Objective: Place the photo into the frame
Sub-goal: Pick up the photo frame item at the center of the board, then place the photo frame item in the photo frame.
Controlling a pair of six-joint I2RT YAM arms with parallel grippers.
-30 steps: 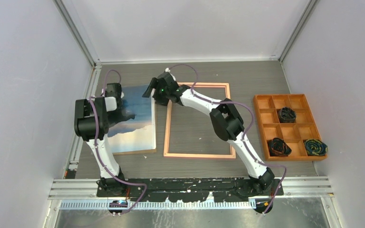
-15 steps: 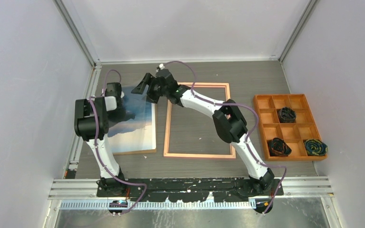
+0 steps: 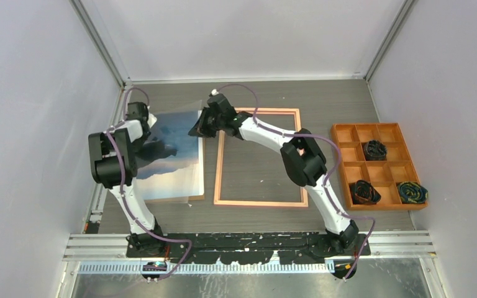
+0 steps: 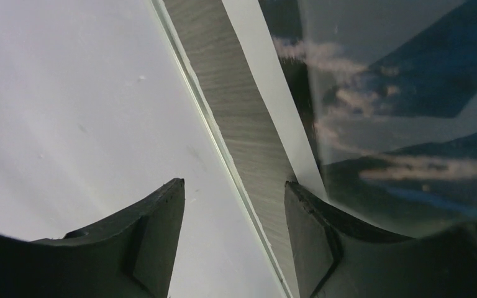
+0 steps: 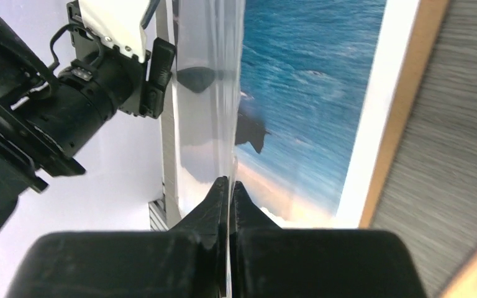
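The photo [image 3: 171,164], a blue sea view with a white border, lies face up on a brown board at the left. The frame [image 3: 258,202] lies flat to its right, with bare table showing inside it. My right gripper [image 3: 197,128] is at the photo's far right corner. It is shut on the edge of a thin clear pane [image 5: 205,93], which stands raised above the photo [image 5: 310,74]; the fingertips [image 5: 229,186] pinch it edge-on. My left gripper [image 3: 141,118] is at the photo's far left edge, open, with only wall and table between its fingers [image 4: 235,198].
An orange compartment tray [image 3: 366,126] holding dark rolled items [image 3: 375,149] stands at the right. The board's tan edge [image 5: 404,105] runs beside the photo. The left wall is close behind my left arm [image 5: 68,105].
My right gripper has moved up to the photo's far right corner and shut on the clear pane. My left gripper has barely moved but opened wider.
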